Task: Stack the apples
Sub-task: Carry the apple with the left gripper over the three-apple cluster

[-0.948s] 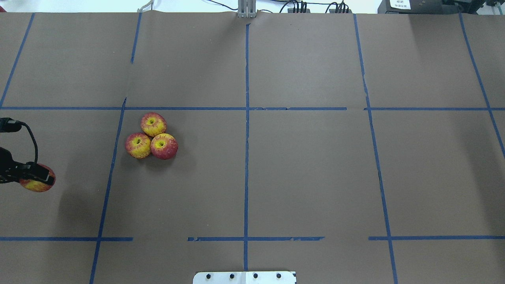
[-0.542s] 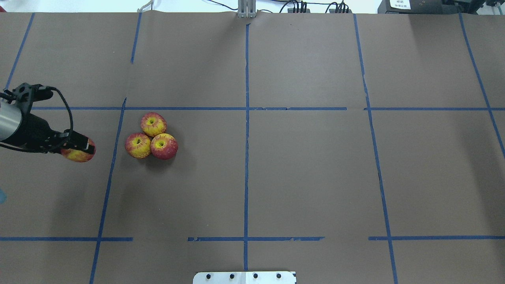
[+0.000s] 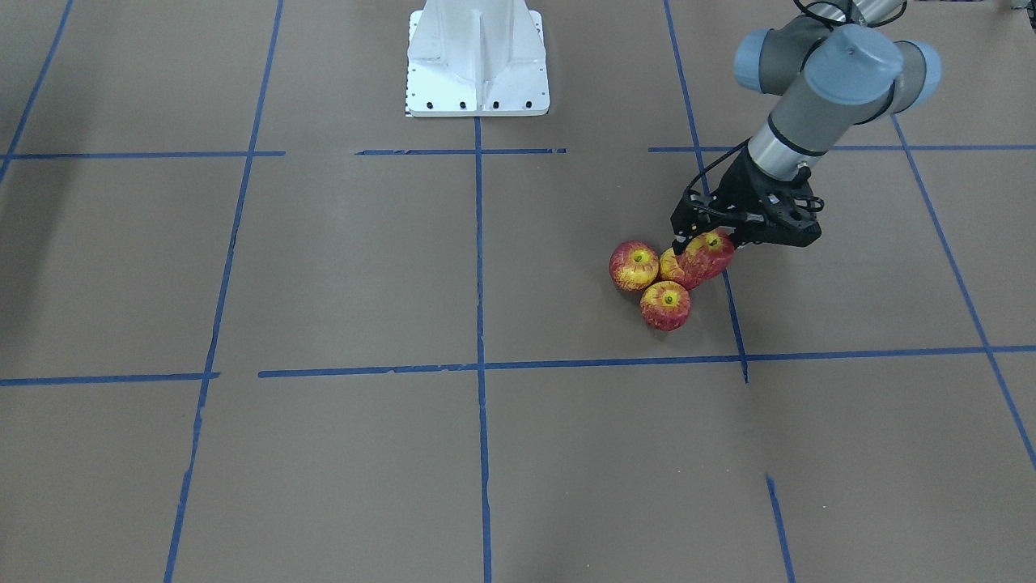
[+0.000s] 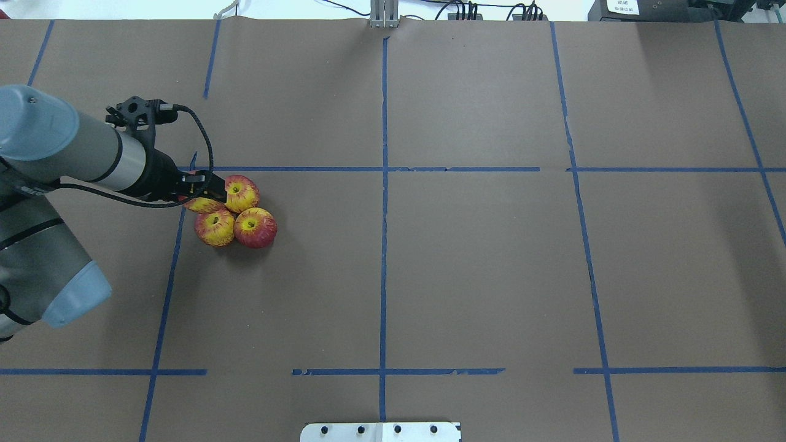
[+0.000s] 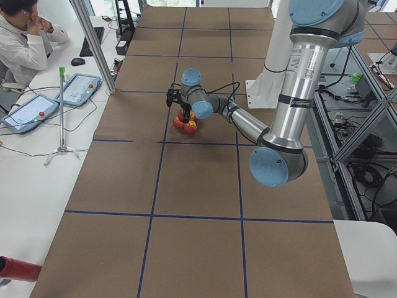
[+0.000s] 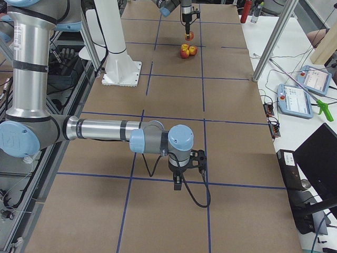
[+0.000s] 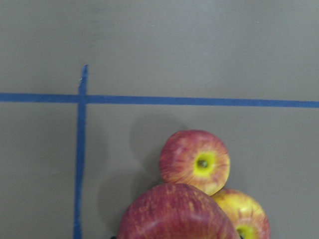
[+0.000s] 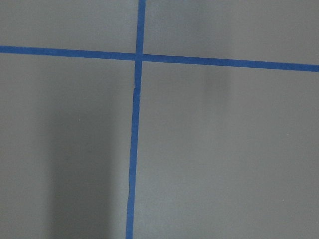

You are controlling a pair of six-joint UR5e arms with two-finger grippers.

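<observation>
- Left gripper – fingers clamped on one apple, the held apple. The front view shows its yellow dimple facing up.
- The held apple hangs over the robot's-left edge of the cluster. In the overhead view it overlaps the gap between two of the resting apples, and I cannot tell whether it touches them.
- Cluster of three on the table, packed in a triangle and touching one another: far apple, near-left apple, near-right apple. All sit dimple up.
- The cluster lies in the robot's left half, just inside the corner where two blue tape lines meet.
- The left wrist view has the held apple filling the bottom edge, with two resting apples showing beyond it.
- Right gripper – pointed down above bare table near a tape crossing, well apart from the apples. It shows in the side view only, with its fingers apart.
</observation>
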